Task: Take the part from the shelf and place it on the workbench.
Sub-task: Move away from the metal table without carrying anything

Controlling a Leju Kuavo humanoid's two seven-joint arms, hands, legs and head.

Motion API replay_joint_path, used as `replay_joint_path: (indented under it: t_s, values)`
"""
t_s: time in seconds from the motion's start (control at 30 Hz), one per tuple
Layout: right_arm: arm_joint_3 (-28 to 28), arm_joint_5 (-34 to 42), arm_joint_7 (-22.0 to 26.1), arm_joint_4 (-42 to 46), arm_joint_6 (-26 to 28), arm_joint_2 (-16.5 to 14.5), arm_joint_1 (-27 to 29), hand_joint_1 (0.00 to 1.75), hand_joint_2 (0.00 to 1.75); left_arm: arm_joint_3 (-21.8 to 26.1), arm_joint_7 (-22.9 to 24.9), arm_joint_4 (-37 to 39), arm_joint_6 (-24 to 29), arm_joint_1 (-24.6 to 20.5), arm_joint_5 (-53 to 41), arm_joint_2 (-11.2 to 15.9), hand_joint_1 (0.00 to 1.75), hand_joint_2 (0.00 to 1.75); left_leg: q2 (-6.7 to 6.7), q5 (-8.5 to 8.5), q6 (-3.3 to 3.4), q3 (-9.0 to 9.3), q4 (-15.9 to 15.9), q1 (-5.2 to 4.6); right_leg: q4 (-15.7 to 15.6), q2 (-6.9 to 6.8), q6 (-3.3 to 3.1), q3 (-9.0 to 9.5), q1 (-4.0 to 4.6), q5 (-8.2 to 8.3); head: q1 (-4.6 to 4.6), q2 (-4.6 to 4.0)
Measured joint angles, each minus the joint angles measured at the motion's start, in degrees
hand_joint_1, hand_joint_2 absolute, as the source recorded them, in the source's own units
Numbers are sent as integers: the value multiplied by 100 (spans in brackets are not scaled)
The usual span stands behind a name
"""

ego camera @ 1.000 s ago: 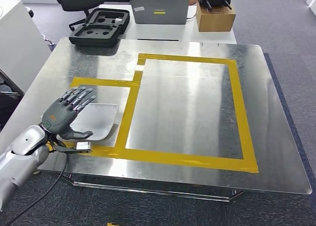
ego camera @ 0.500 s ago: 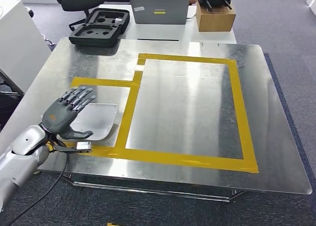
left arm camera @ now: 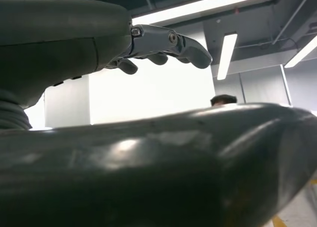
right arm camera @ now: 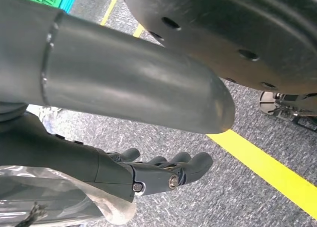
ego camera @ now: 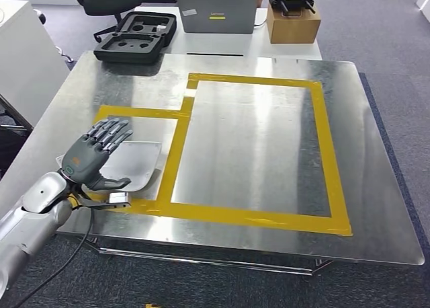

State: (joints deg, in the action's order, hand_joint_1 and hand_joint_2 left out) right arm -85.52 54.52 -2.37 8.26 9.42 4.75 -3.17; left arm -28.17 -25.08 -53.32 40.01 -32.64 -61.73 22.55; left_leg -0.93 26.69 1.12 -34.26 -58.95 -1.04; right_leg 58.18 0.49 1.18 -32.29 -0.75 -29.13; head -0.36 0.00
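The part (ego camera: 133, 163) already lies flat on the worktop (ego camera: 243, 140) inside the small yellow-taped box, and my left hand is moving further over it. My left hand (ego camera: 94, 157), fingers spread and holding nothing, hovers over its 9 o'clock edge.

left robot hand (ego camera: 94, 157) | fingers spread, holding nothing | right robot hand (right arm camera: 157, 175) | fingers loosely extended

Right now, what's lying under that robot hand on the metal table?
A curved silver sheet-metal part lies under the left hand, inside the small yellow-taped box. The hand covers the part's near-left corner, so contact can't be judged.
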Motion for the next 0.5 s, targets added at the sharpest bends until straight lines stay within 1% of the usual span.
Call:
replay_joint_path:
  t_s: [0.1,0.17,0.2,0.23,0.27,0.33,0.37,0.4,0.43,0.47,0.5]
  values:
    - [7,39,54,0,-60,60,38,0,0,-254,219,-50,-9,-7,42,-19,0,0,0,12,36,-6,-22,-10,-3,0,32,10,-8,2,1,0]
    - [13,54,67,0,-95,110,53,0,0,-402,309,-87,-19,-28,67,-37,0,0,8,-25,87,4,14,4,-10,4,76,12,-9,4,1,0]
    - [19,59,71,0,-112,137,58,0,0,-468,347,-104,-22,-49,87,-47,0,0,17,-60,118,16,58,20,23,4,98,-8,-2,-41,4,0]
    - [27,64,73,0,-130,159,61,0,0,-531,385,-117,-21,-77,119,-55,0,0,25,-96,147,24,104,39,139,3,116,-63,5,-149,14,0]
    - [36,71,77,0,-144,180,62,0,0,-598,415,-127,-17,-104,158,-61,0,0,34,-123,166,24,138,56,384,0,128,-170,10,-324,28,0]
    - [49,82,82,0,-160,196,65,0,0,-724,450,-132,-7,-137,230,-67,0,0,37,-147,181,-8,143,52,1105,-4,152,-470,11,-705,50,0]
    - [52,87,82,0,-162,200,68,0,0,-783,457,-132,-3,-139,252,-69,0,0,39,-156,177,-27,139,49,1404,-5,163,-589,9,-809,54,0]
    - [54,89,82,0,-162,201,73,0,0,-829,459,-132,-2,-139,265,-71,0,0,40,-166,171,-43,134,48,1509,-6,169,-618,8,-795,53,0]
    - [56,92,82,0,-163,201,77,0,0,-865,461,-132,-1,-139,275,-72,0,0,40,-177,163,-58,124,49,1394,-8,172,-539,7,-676,55,0]
    - [57,95,82,0,-163,201,79,0,0,-894,464,-132,0,-141,286,-73,0,0,39,-184,153,-71,110,52,1064,-9,169,-349,4,-482,55,0]
    - [61,98,79,0,-163,202,76,0,0,-915,465,-132,1,-144,296,-73,0,0,38,-191,140,-85,92,53,644,-6,162,-119,1,-328,55,0]
